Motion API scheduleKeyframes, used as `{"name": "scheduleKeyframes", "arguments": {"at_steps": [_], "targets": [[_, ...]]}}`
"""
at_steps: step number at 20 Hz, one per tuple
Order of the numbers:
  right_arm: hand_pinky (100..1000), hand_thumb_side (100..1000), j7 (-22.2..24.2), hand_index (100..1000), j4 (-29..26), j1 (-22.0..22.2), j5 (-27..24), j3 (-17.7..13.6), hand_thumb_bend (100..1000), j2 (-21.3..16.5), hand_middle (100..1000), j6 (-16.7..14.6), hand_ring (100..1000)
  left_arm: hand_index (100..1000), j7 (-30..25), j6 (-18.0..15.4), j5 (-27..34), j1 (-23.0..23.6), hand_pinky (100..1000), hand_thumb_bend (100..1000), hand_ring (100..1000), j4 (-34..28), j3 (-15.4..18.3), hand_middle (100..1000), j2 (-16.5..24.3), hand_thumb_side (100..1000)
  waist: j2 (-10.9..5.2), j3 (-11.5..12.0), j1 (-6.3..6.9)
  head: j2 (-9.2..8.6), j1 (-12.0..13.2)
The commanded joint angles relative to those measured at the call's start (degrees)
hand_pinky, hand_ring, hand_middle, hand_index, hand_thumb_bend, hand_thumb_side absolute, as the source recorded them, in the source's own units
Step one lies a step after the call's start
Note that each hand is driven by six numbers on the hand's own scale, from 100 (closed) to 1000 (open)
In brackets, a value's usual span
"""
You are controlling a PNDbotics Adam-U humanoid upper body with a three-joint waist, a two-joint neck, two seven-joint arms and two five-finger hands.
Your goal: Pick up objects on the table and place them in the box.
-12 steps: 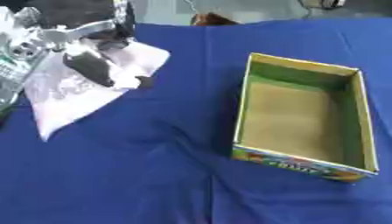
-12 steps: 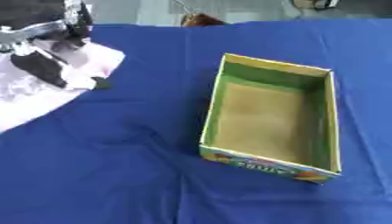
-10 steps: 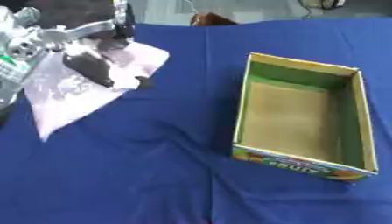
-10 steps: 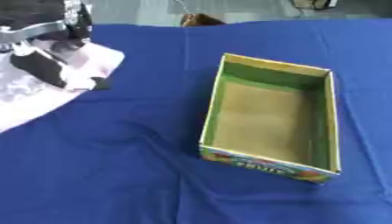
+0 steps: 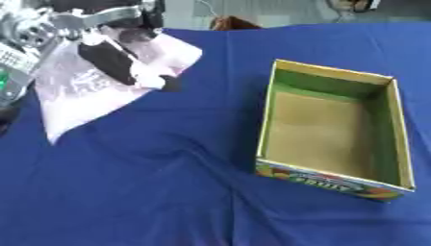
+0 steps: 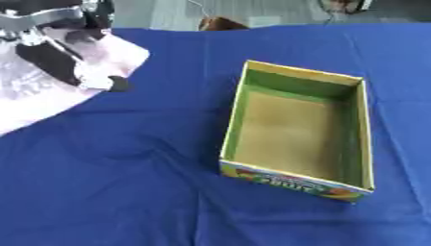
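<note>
In the left eye view, the box [image 5: 333, 139] is sitting open on the blue surface [image 5: 168, 192], and it is showing a tan floor, green walls inside and a bright fruit picture on its near end. Nothing is lying inside the box. Well to the left of the box, a pale pink and white sheet [image 5: 101, 86] is hanging in the left hand's grip, with its pointed corner aiming toward the near edge. The left hand [image 5: 122, 60] is reaching over this sheet from the far left, and its black fingers are pointing down toward the sheet's edge that faces the box. The fingers are pinching the sheet, not only resting on it. In the right eye view, the same hand [image 6: 63, 65] is showing at the far left of the box, and its dark fingertip is sitting right at the sheet's edge [image 6: 50, 96]. The box [image 6: 295, 139] is standing well apart from the sheet, with bare blue cloth lying between them.
</note>
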Motion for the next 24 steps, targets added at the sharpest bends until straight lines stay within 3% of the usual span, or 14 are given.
{"name": "scheduleKeyframes", "arguments": {"at_steps": [1,6,13,18,24], "targets": [[650,896,0.2,868,-0.9,-0.3,0.1,-0.2,100,-1.3,714,0.0,575,100,-2.4,-1.2,1.0,-5.3,100,554,100,1.0,-2.3,100,-4.1,508,-0.81,-0.3,-0.19,-0.05,0.9],[650,895,0.4,868,-0.9,-1.0,-0.2,0.1,100,-0.8,714,-0.2,575,100,-5.9,-3.0,0.7,-12.3,100,541,100,5.6,-6.3,100,-13.4,515,0.01,-1.9,-0.45,-0.05,2.3],[651,895,0.7,868,-0.9,-2.5,-0.7,0.4,100,-0.2,715,-0.7,575,100,-7.7,-6.0,-2.8,-15.5,100,524,100,11.9,-9.5,100,-22.8,526,1.57,-5.1,-0.98,-0.05,4.6],[653,895,1.0,868,-0.9,-3.5,-1.0,0.7,100,0.1,715,-1.0,575,100,-7.4,-8.1,-4.9,-16.3,100,516,100,15.2,-10.6,100,-26.6,529,2.64,-7.0,-1.24,-0.05,5.8],[654,895,1.1,868,-0.9,-4.2,-1.2,0.8,100,0.3,715,-1.3,575,100,-6.7,-9.6,-6.6,-16.2,100,514,100,17.3,-11.1,100,-28.4,529,3.39,-8.1,-1.40,-0.05,6.1]]}}
